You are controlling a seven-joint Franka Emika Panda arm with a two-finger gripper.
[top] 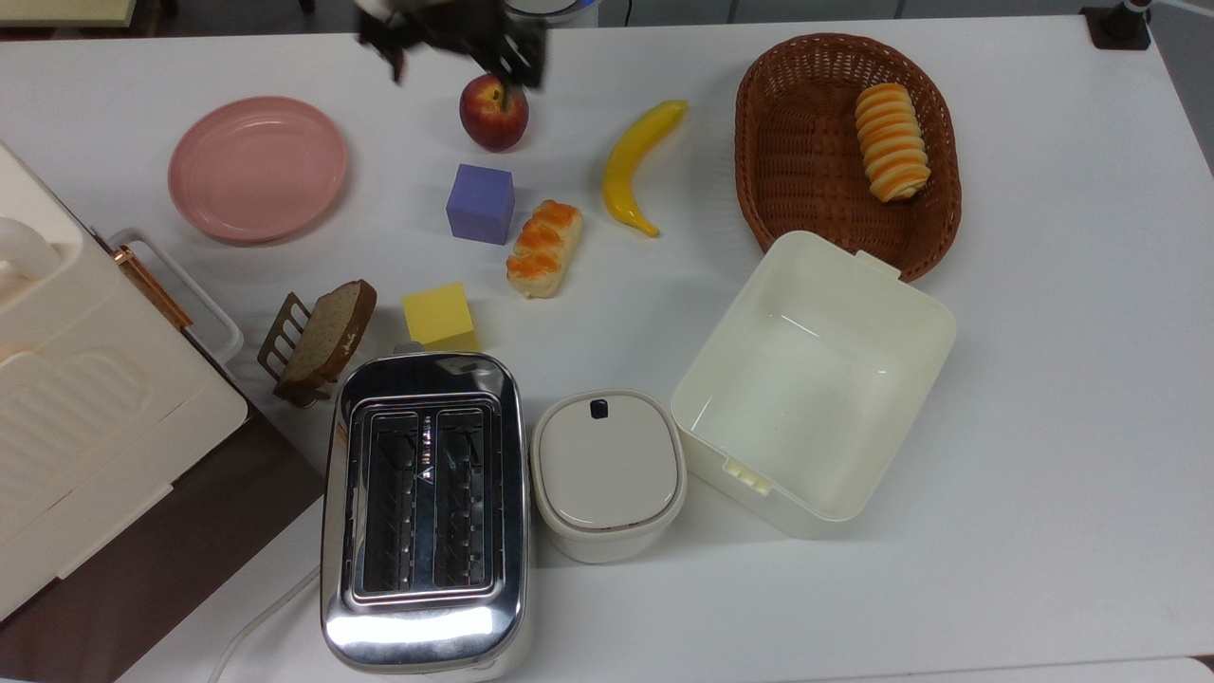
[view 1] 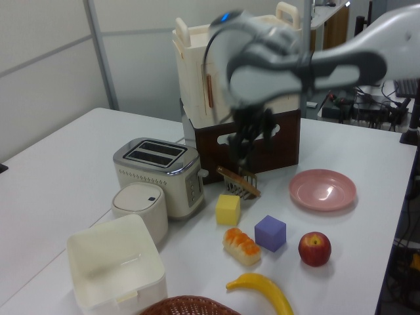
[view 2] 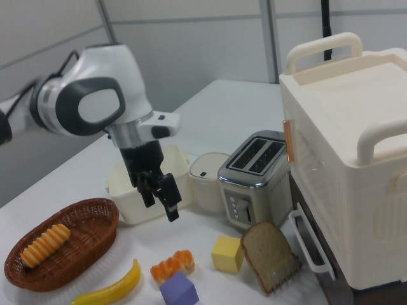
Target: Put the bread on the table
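Note:
The bread point(top: 543, 249) is a small cream bun with orange-glazed bumps. It lies flat on the white table point(top: 1043, 379), just right of a purple cube point(top: 481, 203) in the top view. It also lies on the table in the left view point(view 1: 241, 246) and the right view point(view 2: 172, 265). My gripper point(top: 455, 52) hangs open and empty, high above the table and well clear of the bread, near the apple point(top: 493, 111) at the top view's upper edge. The right view has the gripper point(view 2: 159, 200) in front of the white bin with its jaws spread.
A banana point(top: 637, 161) lies right of the bread. A wicker basket point(top: 759, 190) holds a striped spiral roll point(top: 892, 140). Also around are a yellow cube point(top: 438, 315), a pink plate point(top: 258, 167), a toast slice in a rack point(top: 322, 337), a toaster point(top: 425, 503), a lidded pot point(top: 607, 471) and an open white bin point(top: 901, 455).

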